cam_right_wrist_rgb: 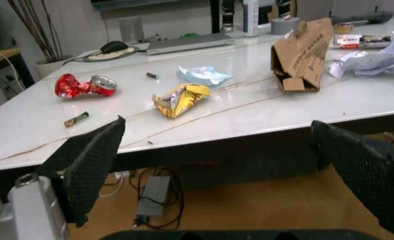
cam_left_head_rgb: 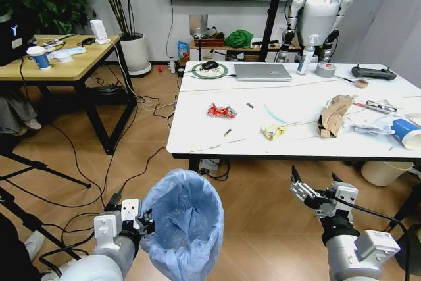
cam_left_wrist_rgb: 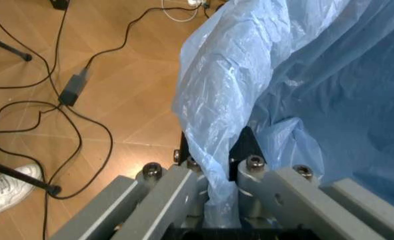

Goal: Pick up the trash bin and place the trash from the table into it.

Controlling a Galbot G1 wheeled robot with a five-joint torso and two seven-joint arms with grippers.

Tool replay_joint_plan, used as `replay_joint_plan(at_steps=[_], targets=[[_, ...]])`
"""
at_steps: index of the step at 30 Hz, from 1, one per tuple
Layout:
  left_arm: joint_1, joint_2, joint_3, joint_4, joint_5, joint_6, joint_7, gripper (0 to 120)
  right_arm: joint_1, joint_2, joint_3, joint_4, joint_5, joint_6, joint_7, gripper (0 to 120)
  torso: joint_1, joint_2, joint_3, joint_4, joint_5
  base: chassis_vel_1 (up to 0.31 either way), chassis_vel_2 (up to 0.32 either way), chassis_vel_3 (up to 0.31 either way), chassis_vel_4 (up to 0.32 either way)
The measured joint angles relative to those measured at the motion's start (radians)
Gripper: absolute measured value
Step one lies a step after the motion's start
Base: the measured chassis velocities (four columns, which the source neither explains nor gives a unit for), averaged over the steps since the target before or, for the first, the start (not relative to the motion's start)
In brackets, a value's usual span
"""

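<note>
Head view puts the trash bin [cam_left_head_rgb: 186, 225] low in front of the robot, off the floor and short of the desk [cam_left_head_rgb: 197, 129], its light-blue liner bunched up around the rim. Left hand [cam_left_head_rgb: 140, 223] is clamped on that liner; in the left wrist view its fingers [cam_left_wrist_rgb: 246, 150] pinch a fold of the plastic bag — so the pick-up part looks done. Right hand [cam_left_head_rgb: 317, 192] hangs near the desk's front edge with its jaws spread wide and nothing in them; the right wrist view looks between its two black pads [cam_right_wrist_rgb: 90, 162] at the litter.

None of the trash has gone in yet, as far as I can judge. On the desk lie a red crushed can [cam_left_head_rgb: 221, 110], a yellow wrapper [cam_left_head_rgb: 273, 131], torn brown cardboard [cam_left_head_rgb: 334, 114], crumpled white paper [cam_left_head_rgb: 368, 123] and a blue-white paper cup [cam_left_head_rgb: 406, 131] — all of it left to collect.
</note>
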Motion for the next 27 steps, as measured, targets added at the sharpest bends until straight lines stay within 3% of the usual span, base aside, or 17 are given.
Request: replay_joint_plan(at_steps=[7, 16, 18, 23, 27], targets=[[0.006, -0.008, -0.028, 0.000, 0.048, 0.000, 0.070, 0, 0.012, -0.019, 0.006, 0.000, 0.036, -0.016, 0.022, 100, 0.009, 0.019, 0.010, 0.0000, 0.0000, 0.000, 0.000, 0.000, 0.000], [-0.019, 0.008, -0.014, 0.000, 0.045, 0.000, 0.099, 0, 0.086, -0.119, 0.067, 0.000, 0.208, -0.088, 0.076, 100, 0.008, 0.018, 0.009, 0.0001, 0.0001, 0.000, 0.000, 0.000, 0.000], [-0.038, 0.023, 0.001, 0.000, 0.028, 0.000, 0.100, 0, 0.115, -0.144, 0.079, 0.000, 0.258, -0.119, 0.104, 100, 0.008, 0.017, 0.008, -0.0006, 0.0001, 0.000, 0.000, 0.000, 0.000], [-0.032, 0.029, 0.006, 0.000, 0.018, 0.000, 0.096, 0, 0.225, -0.202, 0.079, -0.010, 0.339, -0.163, 0.170, 100, 0.007, 0.015, 0.007, 0.0001, -0.0001, 0.000, 0.000, 0.000, 0.000], [-0.024, 0.045, -0.003, 0.000, -0.021, 0.000, 0.062, 0, 0.368, -0.282, 0.081, -0.101, 0.450, -0.203, 0.244, 100, 0.006, 0.013, 0.006, 0.0000, 0.0002, 0.000, 0.000, 0.000, 0.000]])
